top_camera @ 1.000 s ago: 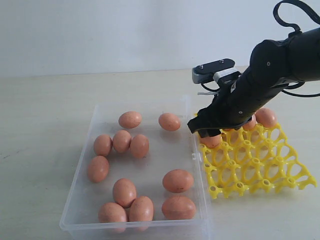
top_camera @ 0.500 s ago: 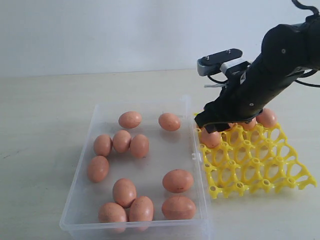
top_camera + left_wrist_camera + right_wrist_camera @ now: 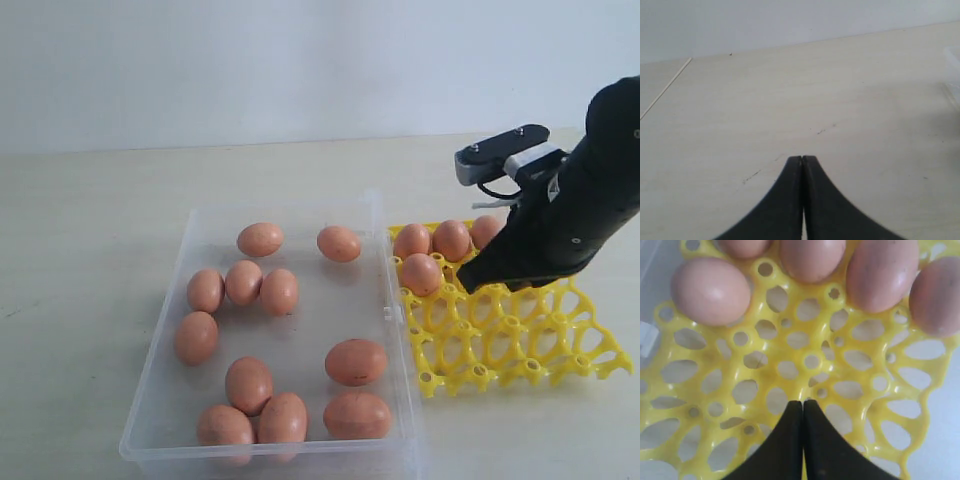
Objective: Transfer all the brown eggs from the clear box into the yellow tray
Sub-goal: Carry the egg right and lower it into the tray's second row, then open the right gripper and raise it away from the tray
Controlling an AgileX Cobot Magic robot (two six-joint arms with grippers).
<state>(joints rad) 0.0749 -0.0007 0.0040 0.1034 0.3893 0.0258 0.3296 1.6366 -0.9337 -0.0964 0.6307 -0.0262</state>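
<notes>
Several brown eggs point(image 3: 279, 292) lie loose in the clear box point(image 3: 285, 209) on the left. The yellow tray point(image 3: 510, 340) stands just right of the box. It holds eggs along its far row, and one more egg point(image 3: 421, 274) sits in the row in front of that, at the end next to the box. My right gripper point(image 3: 470, 282) hangs shut and empty over the tray's bare cups. In the right wrist view its tips point(image 3: 803, 402) are pressed together above the yellow tray point(image 3: 790, 345), short of the seated eggs point(image 3: 710, 290). My left gripper point(image 3: 802, 158) is shut over bare table.
The box and tray rest on a pale wooden table point(image 3: 100, 220) with a plain wall behind. The right arm's dark body point(image 3: 590, 190) rises over the tray's far right corner and hides part of that row.
The right arm has drawn back to the right, away from the egg at the tray's box-side end, uncovering the far-row eggs. Its jaws have shut with nothing in them.
</notes>
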